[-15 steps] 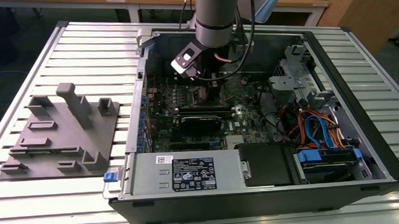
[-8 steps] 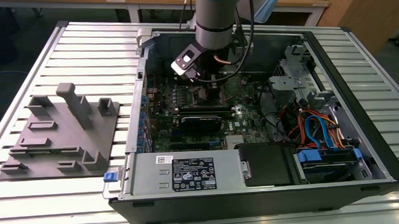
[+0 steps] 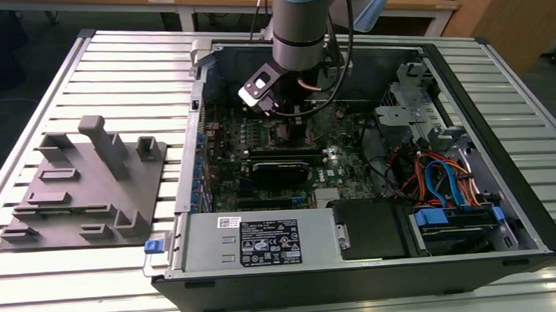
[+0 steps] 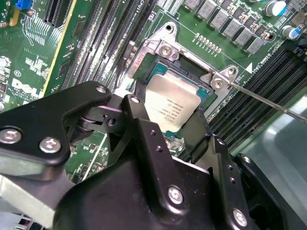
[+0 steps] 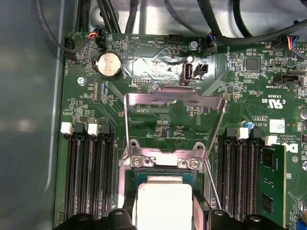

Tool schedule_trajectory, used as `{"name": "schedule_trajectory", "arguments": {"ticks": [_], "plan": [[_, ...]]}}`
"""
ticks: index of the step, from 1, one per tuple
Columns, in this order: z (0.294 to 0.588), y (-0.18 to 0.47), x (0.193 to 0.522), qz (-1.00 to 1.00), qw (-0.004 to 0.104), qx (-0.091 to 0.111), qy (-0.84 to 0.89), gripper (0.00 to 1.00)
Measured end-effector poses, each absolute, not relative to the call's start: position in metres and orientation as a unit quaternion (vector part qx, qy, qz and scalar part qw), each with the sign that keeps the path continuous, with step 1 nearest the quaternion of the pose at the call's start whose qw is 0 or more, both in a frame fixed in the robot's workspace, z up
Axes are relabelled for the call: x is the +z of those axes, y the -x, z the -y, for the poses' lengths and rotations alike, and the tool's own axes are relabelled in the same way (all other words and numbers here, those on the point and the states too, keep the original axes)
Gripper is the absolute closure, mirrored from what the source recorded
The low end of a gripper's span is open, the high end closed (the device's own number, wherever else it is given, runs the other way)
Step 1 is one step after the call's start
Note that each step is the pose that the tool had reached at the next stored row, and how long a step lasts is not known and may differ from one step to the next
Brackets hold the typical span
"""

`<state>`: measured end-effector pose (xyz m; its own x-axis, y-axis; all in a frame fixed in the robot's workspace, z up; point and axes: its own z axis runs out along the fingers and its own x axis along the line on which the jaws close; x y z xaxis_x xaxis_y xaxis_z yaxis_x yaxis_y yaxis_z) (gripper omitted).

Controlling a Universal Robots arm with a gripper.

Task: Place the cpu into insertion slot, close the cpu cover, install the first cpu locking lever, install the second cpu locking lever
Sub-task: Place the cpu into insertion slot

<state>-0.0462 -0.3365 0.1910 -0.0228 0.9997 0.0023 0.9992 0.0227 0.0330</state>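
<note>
A slatted metal table carries an open computer case, and in the upper middle of the exterior view the gripper hangs inside it. In the second wrist view its fingers seem closed on two opposite edges of the cpu. The chip is square, without a long axis, and lies flat, metal top up, directly over the insertion slot, and the cpu cover stands raised just beside the slot.
</note>
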Motion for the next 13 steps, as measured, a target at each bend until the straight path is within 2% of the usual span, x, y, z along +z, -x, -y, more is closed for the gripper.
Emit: {"name": "schedule_trajectory", "arguments": {"ticks": [13], "plan": [[0.3364,0.0461,0.1897,-0.715,0.011,0.013,-0.699,0.46]]}}
